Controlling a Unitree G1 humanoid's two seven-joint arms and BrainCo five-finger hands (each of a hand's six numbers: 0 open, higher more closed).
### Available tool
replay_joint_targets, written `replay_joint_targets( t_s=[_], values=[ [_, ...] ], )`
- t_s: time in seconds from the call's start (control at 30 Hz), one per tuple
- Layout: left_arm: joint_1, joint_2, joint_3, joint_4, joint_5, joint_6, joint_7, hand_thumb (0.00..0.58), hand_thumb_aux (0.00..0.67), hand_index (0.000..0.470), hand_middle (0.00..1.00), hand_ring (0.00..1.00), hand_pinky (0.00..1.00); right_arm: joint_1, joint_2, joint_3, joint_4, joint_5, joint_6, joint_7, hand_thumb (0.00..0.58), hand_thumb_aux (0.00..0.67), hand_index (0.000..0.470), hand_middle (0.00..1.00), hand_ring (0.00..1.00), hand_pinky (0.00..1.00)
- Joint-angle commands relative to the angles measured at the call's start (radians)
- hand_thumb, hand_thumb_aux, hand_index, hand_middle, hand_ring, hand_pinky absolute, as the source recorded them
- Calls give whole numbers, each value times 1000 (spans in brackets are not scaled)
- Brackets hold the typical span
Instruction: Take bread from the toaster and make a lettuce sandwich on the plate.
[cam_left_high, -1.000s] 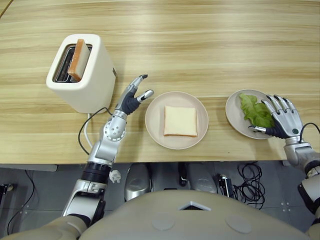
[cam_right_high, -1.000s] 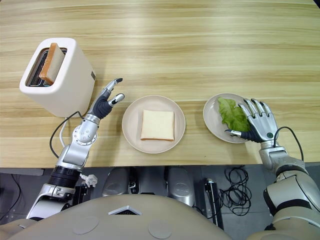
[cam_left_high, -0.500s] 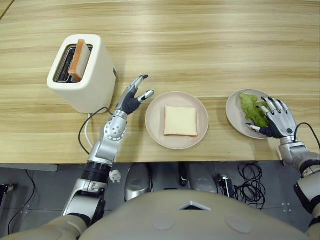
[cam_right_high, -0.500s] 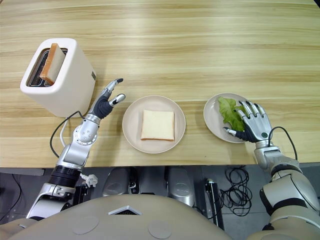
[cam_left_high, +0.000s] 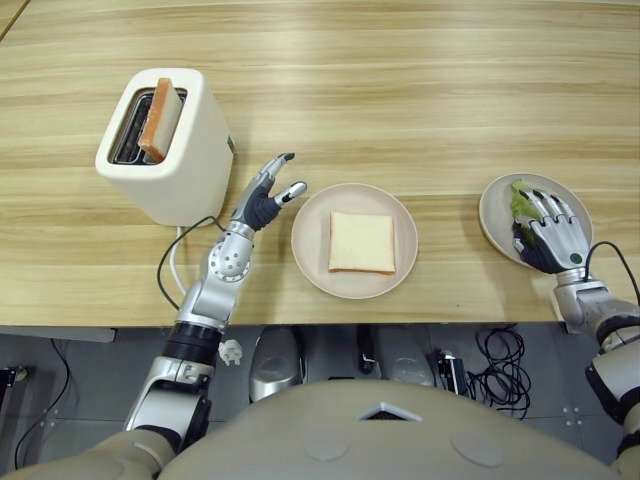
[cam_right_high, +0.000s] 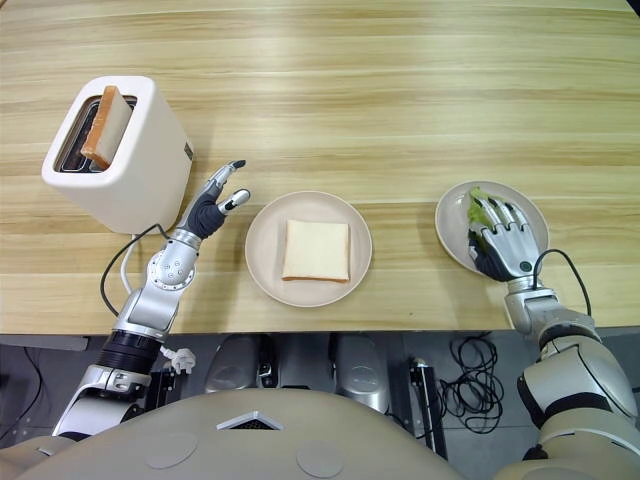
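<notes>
Left hand silver fingers, dark palm. Left arm silver, round joint cap, black elbow band. Right hand silver-grey, black cable at wrist

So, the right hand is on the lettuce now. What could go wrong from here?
1. The right hand has its fingers curled on the lettuce, which lies on the small plate near the table's front edge; a lift may drag that plate off.
2. The lettuce looks bunched, so it may tear or slip before it reaches the bread slice on the middle plate.
</notes>
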Motion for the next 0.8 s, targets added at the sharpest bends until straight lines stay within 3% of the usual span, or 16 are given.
replay_joint_targets(
  t_s=[0.03, 0.07, 0.1, 0.13, 0.17, 0.47, 0.8],
  values=[
    [-15, 2, -7, 38, -5, -3, -3, 0, 0, 0, 0, 0, 0, -24, 6, 4, -11, 12, -26, -14, 580, 670, 460, 0, 0, 0],
    [-18, 1, -7, 42, -5, -6, -2, 0, 0, 0, 0, 0, 0, -31, 6, 1, -16, 16, -38, -16, 580, 670, 460, 0, 0, 0],
    [-20, 1, -7, 46, -4, -7, 0, 0, 0, 0, 0, 0, 0, -40, 6, -3, -22, 22, -52, -18, 580, 670, 460, 122, 122, 122],
    [-21, 1, -6, 49, -3, -9, 2, 0, 0, 0, 0, 0, 0, -51, 6, -8, -28, 29, -68, -19, 580, 670, 460, 122, 122, 122],
    [-23, 0, -6, 53, -3, -10, 4, 0, 0, 0, 0, 0, 0, -59, 7, -10, -32, 34, -78, -18, 580, 670, 460, 1000, 1000, 1000],
    [-38, -3, -9, 79, 0, -21, 14, 0, 0, 0, 0, 0, 0, -70, 7, -19, -54, 56, -131, -38, 580, 670, 460, 1000, 1000, 1000],
    [-43, -6, -13, 105, 2, -29, 27, 0, 0, 0, 0, 0, 0, -131, -16, -44, -206, 58, -242, -99, 580, 670, 460, 1000, 1000, 1000]
  ],
)
